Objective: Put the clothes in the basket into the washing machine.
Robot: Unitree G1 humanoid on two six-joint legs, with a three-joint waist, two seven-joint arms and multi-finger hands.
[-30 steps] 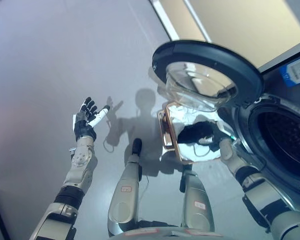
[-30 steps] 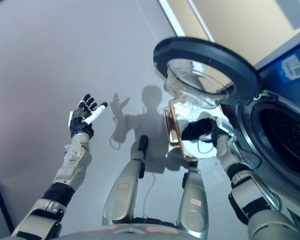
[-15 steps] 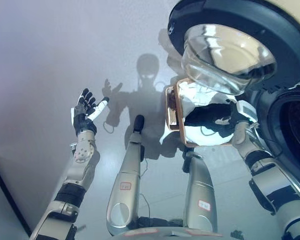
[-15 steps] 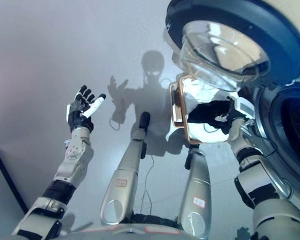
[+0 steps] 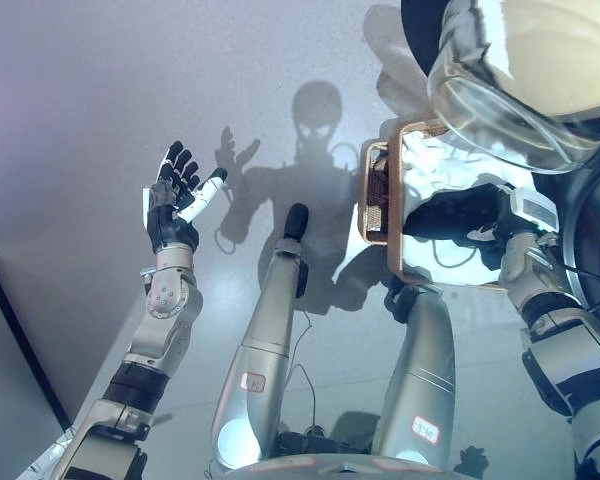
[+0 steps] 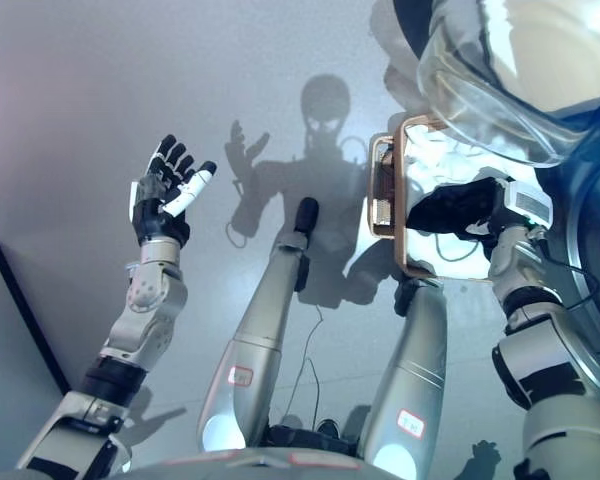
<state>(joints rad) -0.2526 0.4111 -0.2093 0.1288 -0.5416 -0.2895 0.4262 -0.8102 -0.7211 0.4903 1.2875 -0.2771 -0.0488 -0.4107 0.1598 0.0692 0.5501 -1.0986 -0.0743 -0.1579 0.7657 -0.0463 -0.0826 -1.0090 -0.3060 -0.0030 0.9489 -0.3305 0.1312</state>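
Left eye view: washing machine sits just right of your right hand, its open door with the glass bowl hanging directly above that hand. Floor fills everything out to the left.

Basket is up at the right hand, upright on the floor, tan rim facing you. White clothes show inside it, behind and above the hand. Right hand is dark, reaching into the basket; you can't tell from here whether the fingers are pinching cloth or just resting on it.

Left hand is well left of the basket, raised, fingers spread, holding nothing.

Risks, my read:
- The door bowl is close above the right hand. Lift straight up and you likely clip it.
- The basket is upright, but clothes could slide out onto the floor if it gets tipped over.
- A weak grip on the cloth means it drops before reaching the drum.

Drum opening is mostly cut off at the right edge, so the path in isn't visible.
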